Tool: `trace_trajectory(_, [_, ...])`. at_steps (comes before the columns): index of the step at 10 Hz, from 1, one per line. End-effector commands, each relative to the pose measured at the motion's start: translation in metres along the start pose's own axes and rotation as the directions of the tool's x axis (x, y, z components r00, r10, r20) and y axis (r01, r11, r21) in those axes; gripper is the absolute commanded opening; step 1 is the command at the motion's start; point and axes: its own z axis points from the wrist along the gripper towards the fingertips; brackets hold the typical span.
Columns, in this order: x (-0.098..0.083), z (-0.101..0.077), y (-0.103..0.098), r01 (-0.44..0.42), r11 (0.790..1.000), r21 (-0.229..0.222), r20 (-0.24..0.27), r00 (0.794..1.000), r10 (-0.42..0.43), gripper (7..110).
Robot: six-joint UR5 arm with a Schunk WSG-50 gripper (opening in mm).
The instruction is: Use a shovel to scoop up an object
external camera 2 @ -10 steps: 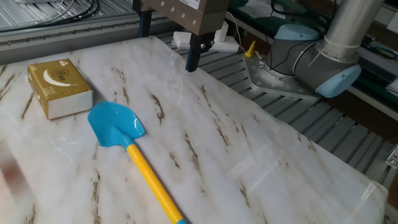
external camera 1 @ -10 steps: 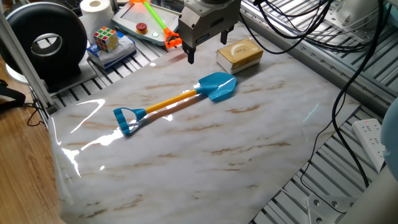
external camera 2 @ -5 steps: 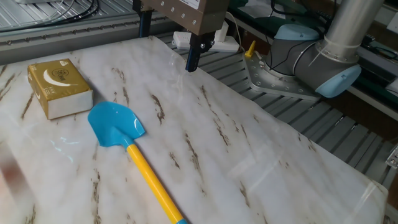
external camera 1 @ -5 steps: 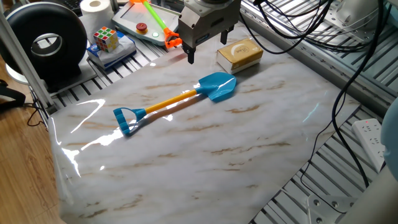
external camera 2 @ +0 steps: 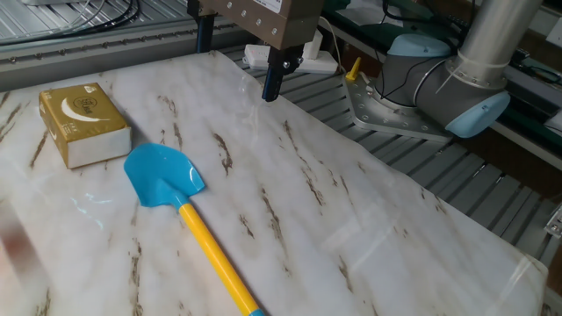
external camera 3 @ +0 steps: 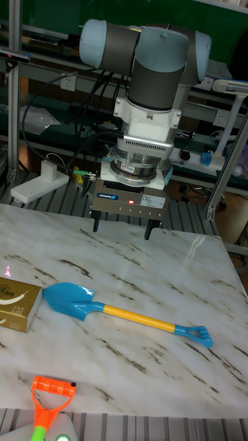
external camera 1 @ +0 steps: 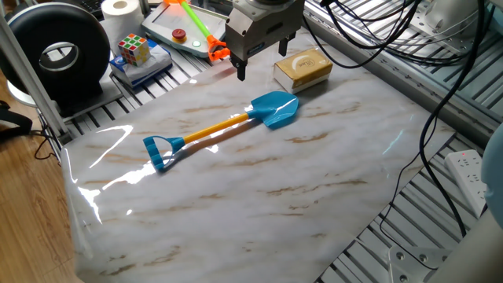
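Observation:
The shovel (external camera 1: 228, 126) lies flat on the marble table, its light-blue blade (external camera 1: 275, 108) next to the tan block (external camera 1: 302, 68) and its blue loop end (external camera 1: 157, 151) toward the front left. In the other fixed view the blade (external camera 2: 162, 175) lies just short of the block (external camera 2: 83, 123). In the tall view the shovel (external camera 3: 131, 313) lies crosswise with the block (external camera 3: 17, 296) at its left. My gripper (external camera 1: 267, 55) (external camera 2: 237, 70) (external camera 3: 122, 229) hovers open high above the table, near the shovel's blade, holding nothing.
A puzzle cube (external camera 1: 134, 49), a paper roll (external camera 1: 122, 12) and a black round device (external camera 1: 59, 51) stand at the back left. A green-and-orange stick tool (external camera 1: 196, 23) lies on a white tray. Cables hang at the right, near a power strip (external camera 1: 471, 177).

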Motion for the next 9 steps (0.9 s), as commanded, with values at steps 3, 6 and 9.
trace_trajectory(3, [0.0089, 0.0013, 0.0173, 0.113, 0.992, -0.063, -0.036, 0.993, -0.116, 7])
trace_trajectory(6, [0.0071, 0.0032, 0.0169, 0.112, 0.992, -0.061, -0.037, 0.993, -0.114, 7])
trace_trajectory(9, [0.0029, 0.0067, 0.0159, 0.115, 0.992, -0.056, -0.033, 0.993, -0.117, 7])
